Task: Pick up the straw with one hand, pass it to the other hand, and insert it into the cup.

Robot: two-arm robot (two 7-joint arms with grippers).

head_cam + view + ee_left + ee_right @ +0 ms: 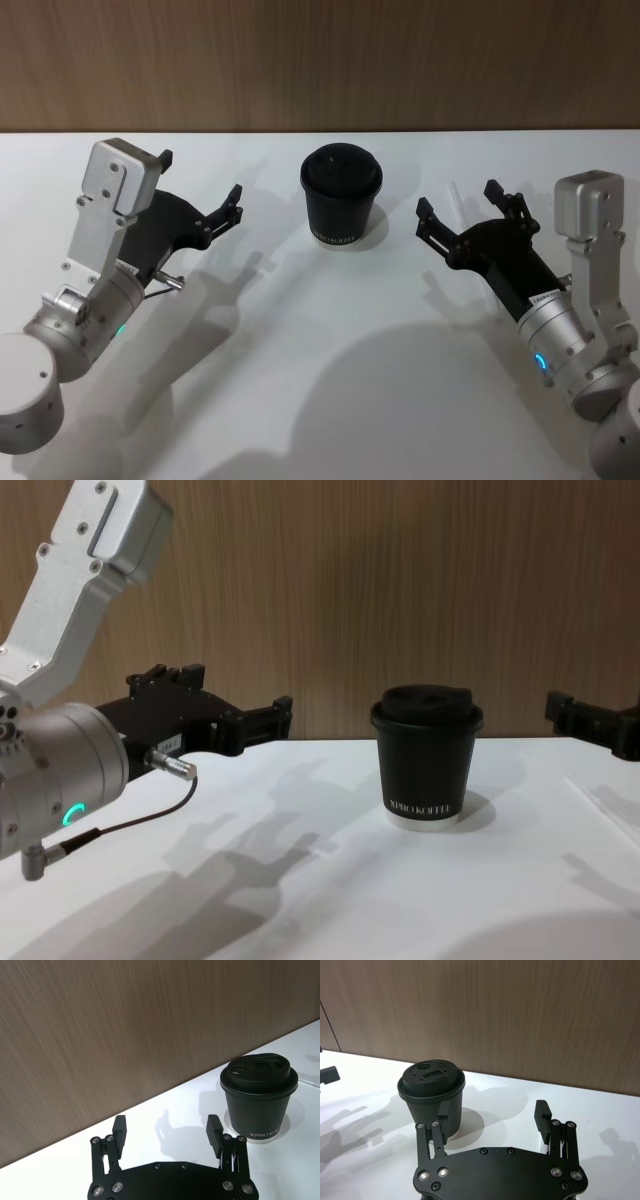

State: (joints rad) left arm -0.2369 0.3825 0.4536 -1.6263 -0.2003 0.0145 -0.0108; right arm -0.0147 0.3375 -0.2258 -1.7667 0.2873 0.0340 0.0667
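Black lidded paper cup [341,207]: stood upright on the white table [320,390], between my grippers. My left gripper [200,177] and right gripper [458,198]: fingers were spread, gripping nothing.

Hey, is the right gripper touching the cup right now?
Apart. The head view shows a strip of bare table between the right gripper and the cup.
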